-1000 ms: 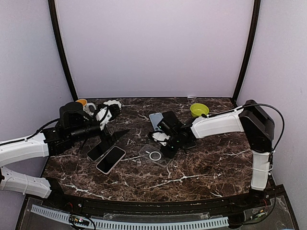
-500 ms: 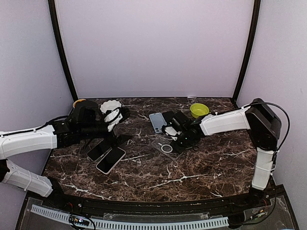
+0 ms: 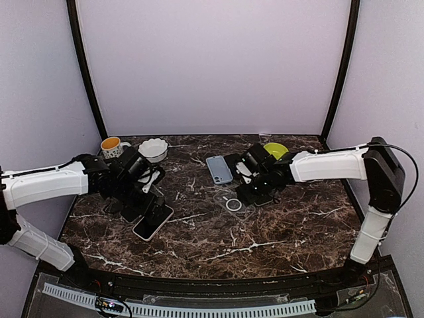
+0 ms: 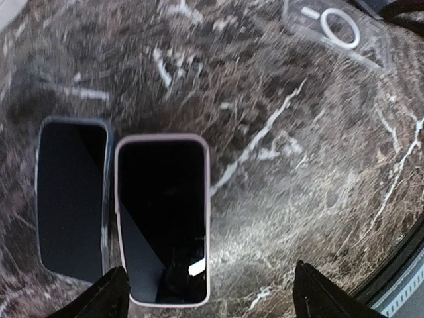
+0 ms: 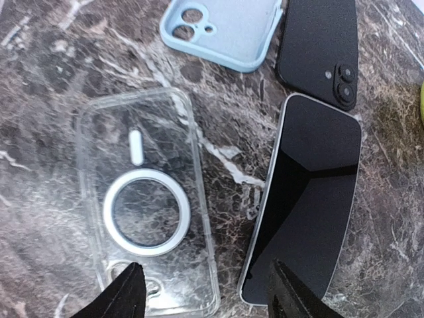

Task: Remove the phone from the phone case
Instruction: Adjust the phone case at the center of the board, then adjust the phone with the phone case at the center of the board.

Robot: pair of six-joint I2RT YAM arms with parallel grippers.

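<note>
An empty clear phone case (image 5: 146, 225) with a white ring lies flat on the marble, also visible from above (image 3: 232, 203). Beside it a silver-edged phone (image 5: 305, 199) lies screen up, bare. My right gripper (image 5: 205, 295) hovers open over the gap between them, holding nothing (image 3: 255, 189). A phone in a pink case (image 4: 162, 218) lies screen up next to a phone in a dark case (image 4: 71, 199). My left gripper (image 4: 212, 301) is open just above the pink-cased phone's near end (image 3: 142, 189).
A light blue empty case (image 5: 222, 30) and a black phone lying back up (image 5: 319, 50) sit behind the clear case. A yellow-green bowl (image 3: 275, 151) stands at the back right, a white bowl (image 3: 153, 149) and a patterned white mug (image 3: 110, 144) at the back left.
My right gripper carried the clear case right and back, set it down and opened. The left gripper swung forward and down over the two cased phones.
</note>
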